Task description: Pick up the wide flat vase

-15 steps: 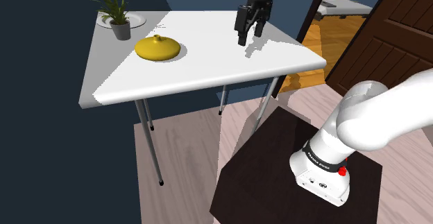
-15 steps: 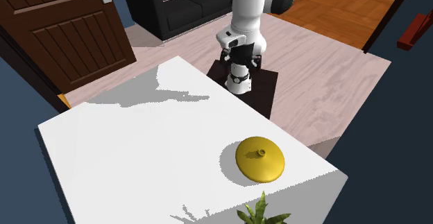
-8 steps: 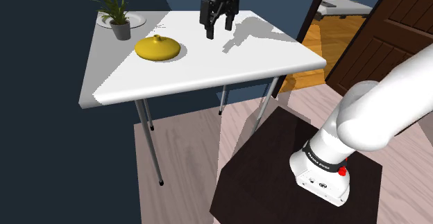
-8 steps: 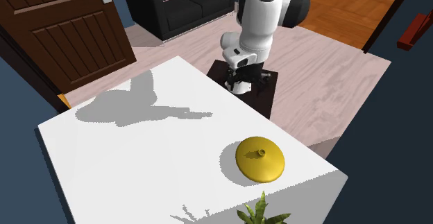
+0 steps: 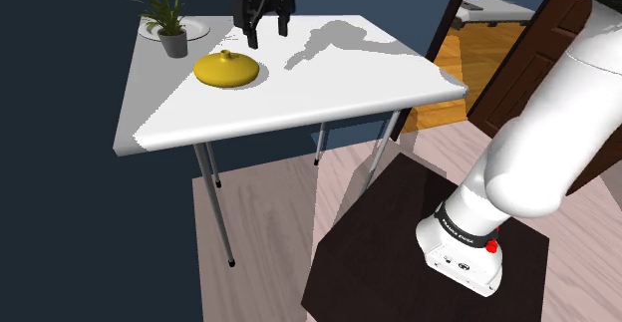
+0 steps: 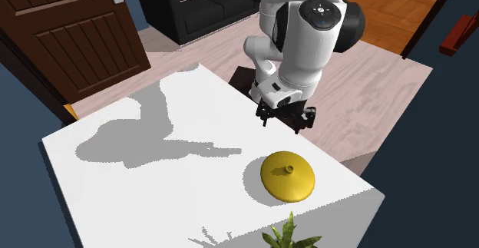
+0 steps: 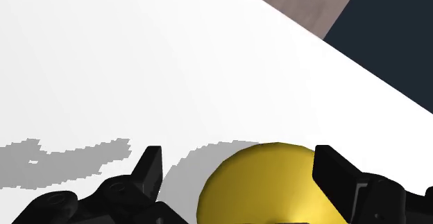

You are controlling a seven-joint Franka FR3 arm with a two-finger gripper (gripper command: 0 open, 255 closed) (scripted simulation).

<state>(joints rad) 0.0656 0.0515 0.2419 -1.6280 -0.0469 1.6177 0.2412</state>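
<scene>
The wide flat vase [image 5: 226, 69] is yellow with a small neck and rests on the white table [image 5: 299, 96] toward the shoulder view's left. My gripper [image 5: 266, 35] hangs open above the table, just behind and to the right of the vase, not touching it. From the second exterior view the gripper [image 6: 286, 121] hovers beyond the vase [image 6: 288, 176], nearer the arm's stand. Through the wrist view the vase [image 7: 267, 184] lies below and between the spread fingers [image 7: 149, 168], partly cut off by the frame edge.
A small potted plant [image 5: 169, 26] just in front of a round plate [image 5: 194, 31] stands at the table's far left corner, close behind the vase. A brown door [image 5: 558, 51] is at the right, and a black sofa [image 6: 199, 4] is beyond the stand [image 5: 419, 250].
The gripper has travelled across the table toward the shoulder view's left, from the right side to beside the vase. It stays open. The vase has not moved.
</scene>
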